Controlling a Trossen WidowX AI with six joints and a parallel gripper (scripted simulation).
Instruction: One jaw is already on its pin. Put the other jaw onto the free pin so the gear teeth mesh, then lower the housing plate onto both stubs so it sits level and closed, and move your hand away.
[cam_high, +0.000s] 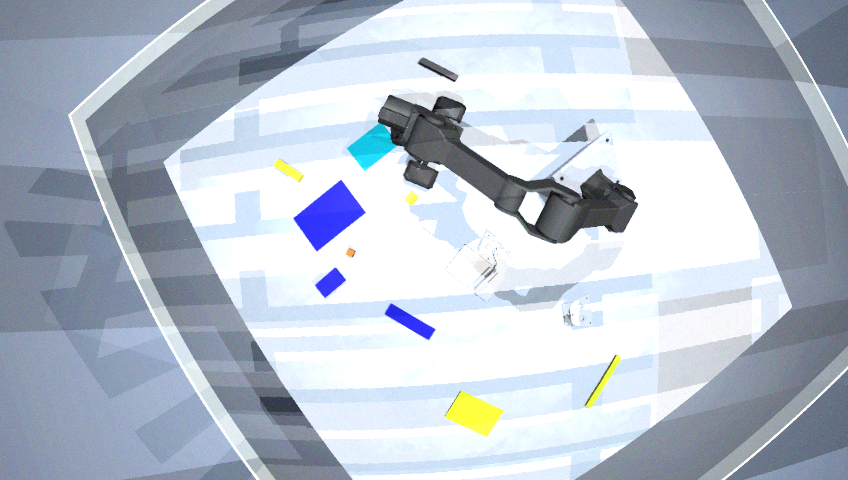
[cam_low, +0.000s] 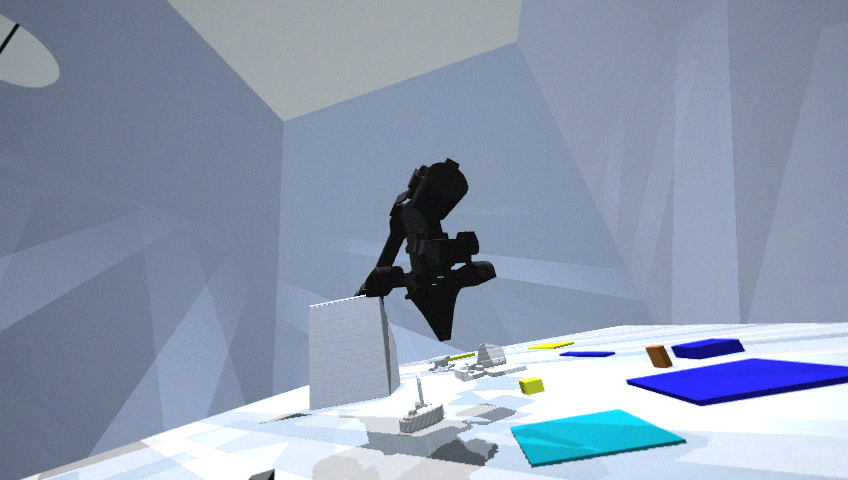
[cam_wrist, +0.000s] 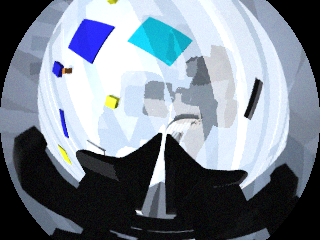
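Observation:
My gripper (cam_low: 443, 337) (cam_wrist: 164, 136) is shut with nothing visible between its fingertips. It points down above the table; its fingertips are hidden under the arm in the top view. A white ribbed part with a thin upright post (cam_low: 422, 418) (cam_wrist: 186, 121) stands below and apart from the fingertips, possibly a jaw. A white group with a low base (cam_low: 469, 374) and an upright rounded piece (cam_low: 490, 355) stands farther off; its flat square part (cam_high: 465, 267) shows from above. A smaller white part (cam_high: 575, 314) lies beyond it. Pins, teeth and which part is the housing plate are too washed out to tell.
A tall white slanted block (cam_high: 581, 159) (cam_low: 348, 355) stands near the arm's base. A cyan sheet (cam_high: 365, 149) (cam_low: 595, 437) (cam_wrist: 160, 41), a blue sheet (cam_high: 329, 215) (cam_wrist: 91, 40), a yellow cube (cam_high: 411, 198) (cam_low: 531, 385) (cam_wrist: 111, 102) and a dark bar (cam_high: 437, 69) (cam_wrist: 253, 99) lie around the gripper.

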